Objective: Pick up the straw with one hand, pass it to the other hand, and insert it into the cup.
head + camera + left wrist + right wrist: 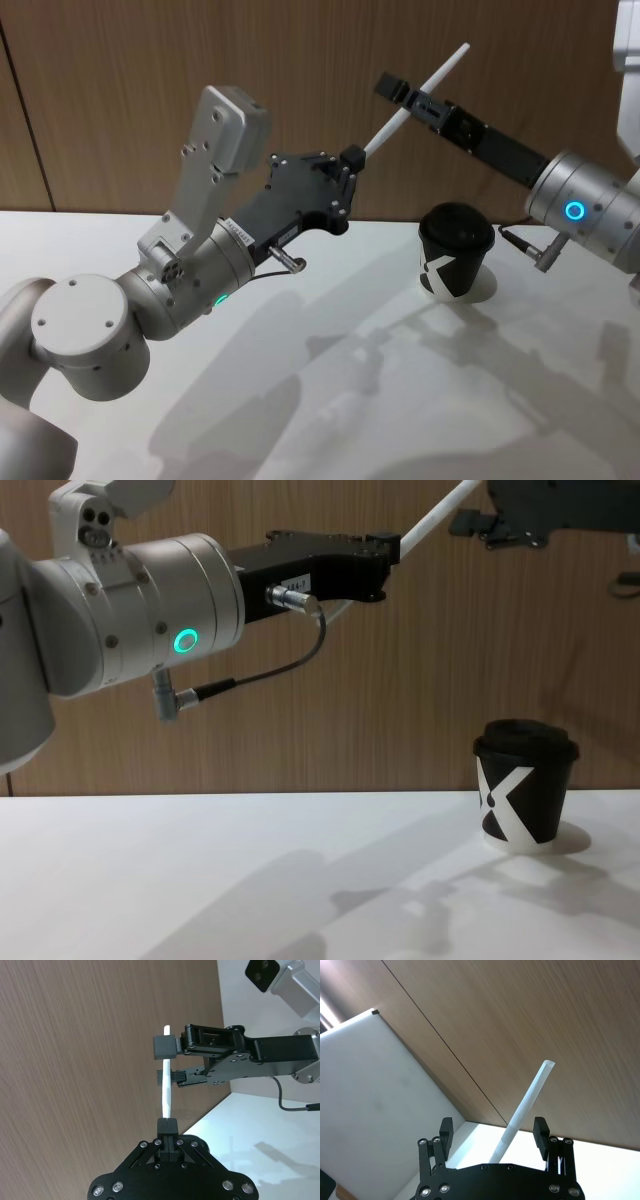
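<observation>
Clamped on the lower end of the straw [165, 1095], the left gripper [167, 1127] holds it slanted high so its free length lies between the parted jaws of the right gripper [493, 1126] for handover, well above the cup [456, 250] on the table [300, 400]

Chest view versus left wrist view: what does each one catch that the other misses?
Chest view: the cup, lid on, standing upright well below the arms. Left wrist view: the right gripper up close, its fingers open around the straw. Shared: the left gripper shut on the straw's lower end.
</observation>
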Tool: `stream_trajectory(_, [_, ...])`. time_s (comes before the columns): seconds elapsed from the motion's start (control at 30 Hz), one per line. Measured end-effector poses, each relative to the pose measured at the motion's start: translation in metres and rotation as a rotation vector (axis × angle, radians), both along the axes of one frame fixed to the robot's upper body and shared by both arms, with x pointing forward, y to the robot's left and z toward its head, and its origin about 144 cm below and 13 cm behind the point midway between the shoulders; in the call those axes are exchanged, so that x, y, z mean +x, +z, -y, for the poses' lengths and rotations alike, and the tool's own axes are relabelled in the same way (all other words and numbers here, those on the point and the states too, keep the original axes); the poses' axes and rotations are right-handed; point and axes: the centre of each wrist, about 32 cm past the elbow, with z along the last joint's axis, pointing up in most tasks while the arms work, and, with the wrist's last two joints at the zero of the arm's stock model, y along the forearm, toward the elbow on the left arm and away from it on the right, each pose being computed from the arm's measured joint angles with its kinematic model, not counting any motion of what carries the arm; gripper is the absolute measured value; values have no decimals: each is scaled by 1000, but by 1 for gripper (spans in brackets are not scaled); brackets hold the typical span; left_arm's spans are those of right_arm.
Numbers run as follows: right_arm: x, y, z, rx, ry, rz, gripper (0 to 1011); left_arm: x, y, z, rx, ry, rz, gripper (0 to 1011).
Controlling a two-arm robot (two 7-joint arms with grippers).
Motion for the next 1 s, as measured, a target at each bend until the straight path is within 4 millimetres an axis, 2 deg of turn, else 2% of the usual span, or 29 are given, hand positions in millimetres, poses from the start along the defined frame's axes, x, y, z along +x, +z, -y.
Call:
stream_trajectory(0.1, [2,-1,0,1,-5,-2,1001,0,0,0,0,0,0,0])
stream_trajectory(0.27, [6,-2,-1,1,-12,-8,916,0,0,0,0,0,0,0])
stream_trajectory(0.7, [9,-3,-1,2,-21,-14,531,0,0,0,0,0,0,0])
stream_trajectory(0.83, [10,-3,-1,2,-23,-15,398,0,0,0,0,0,0,0])
stream_trajectory(0.9, [10,-3,-1,2,-23,-15,296,0,0,0,0,0,0,0])
stream_trajectory(1.0, [11,-3,-1,2,-24,-16,241,0,0,0,0,0,0,0])
